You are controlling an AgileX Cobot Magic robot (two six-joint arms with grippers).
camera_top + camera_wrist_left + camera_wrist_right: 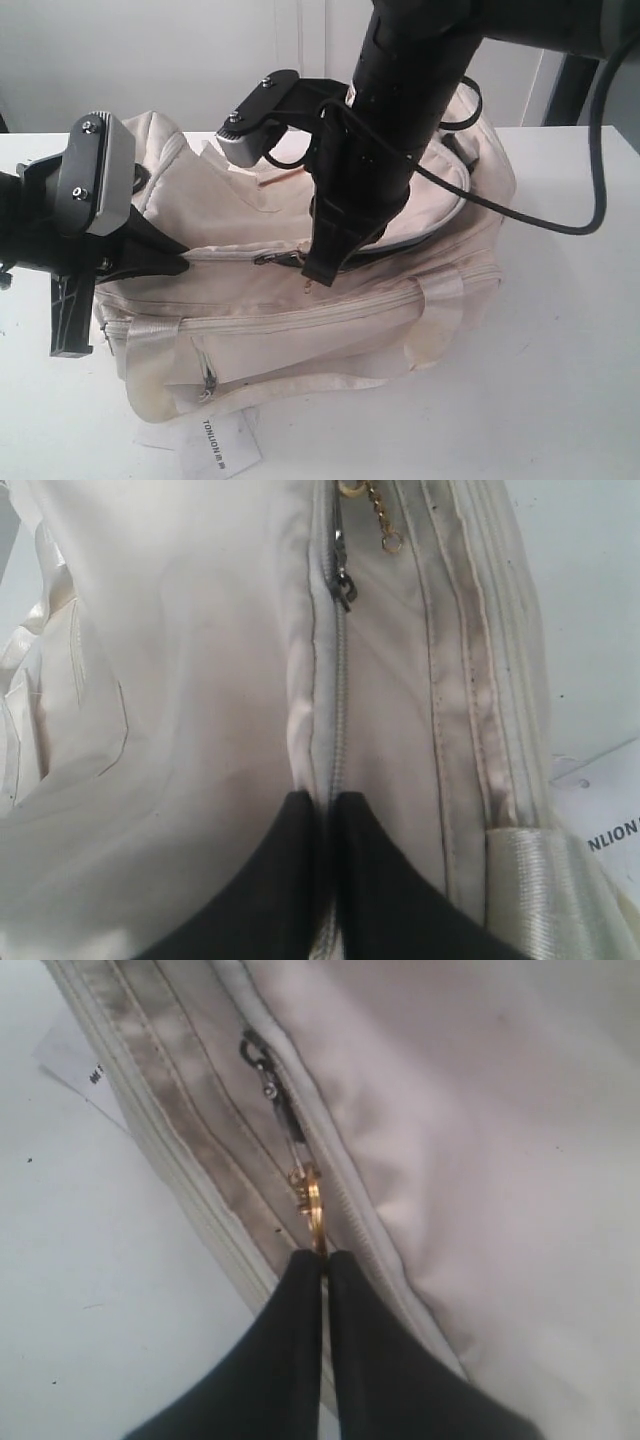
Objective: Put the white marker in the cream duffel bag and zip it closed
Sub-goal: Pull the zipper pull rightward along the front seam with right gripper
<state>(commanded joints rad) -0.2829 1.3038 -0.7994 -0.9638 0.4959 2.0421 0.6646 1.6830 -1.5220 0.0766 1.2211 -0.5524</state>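
The cream duffel bag [300, 320] lies on the white table, its curved top zip shut from the left end up to the dark slider [275, 258]. Right of the slider a dark gap shows under the flap. My left gripper [183, 262] is shut on the bag's zip seam [338, 730] at the left end. My right gripper [318, 280] comes down from above and is shut on the gold zipper pull ring [313, 1205], which hangs by a short chain from the slider [270, 1080]. The white marker is out of view.
A white paper tag [215, 445] with printed text lies on the table in front of the bag. A black cable [560, 225] loops from the right arm over the bag's right end. The front pocket zip [205, 375] faces the camera.
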